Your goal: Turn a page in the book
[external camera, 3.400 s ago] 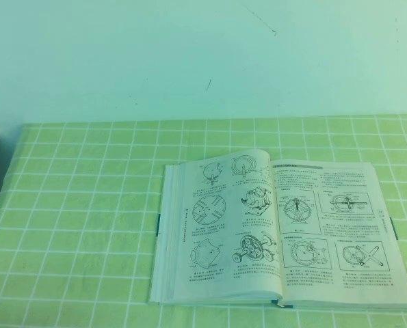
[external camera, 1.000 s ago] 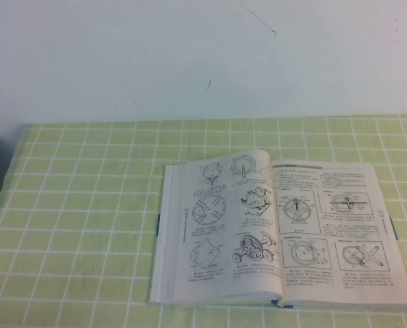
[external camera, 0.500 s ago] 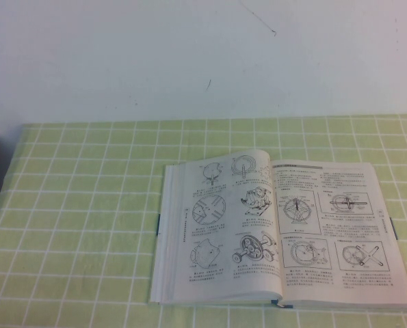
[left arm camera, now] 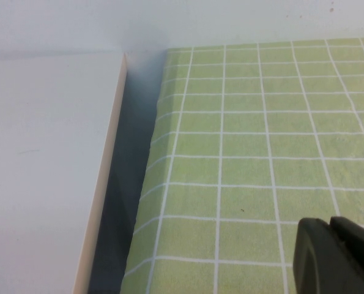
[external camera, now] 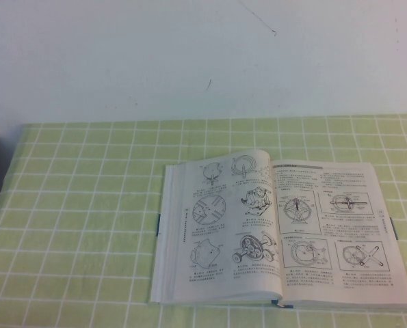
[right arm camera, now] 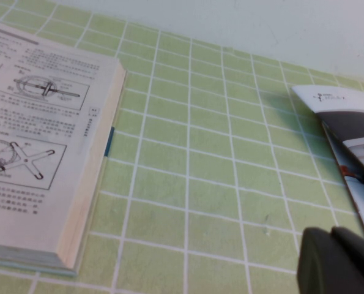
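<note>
On surface's right half: book (external camera: 278, 229) open, spine running near-to-far; page (right arm camera: 29, 141) edge beside right pincer (right arm camera: 336, 260), clenched, empty, nearer; left pincer (left arm camera: 338, 254) clenched, far left.

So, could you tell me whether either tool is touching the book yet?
No, the book lies open on the checked tablecloth, with neither tool on it.

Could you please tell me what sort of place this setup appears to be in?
Probably an indoor lab tabletop: a green checked tablecloth against a plain white wall, with an open book. The left gripper and the shut right gripper hang over the cloth.
</note>
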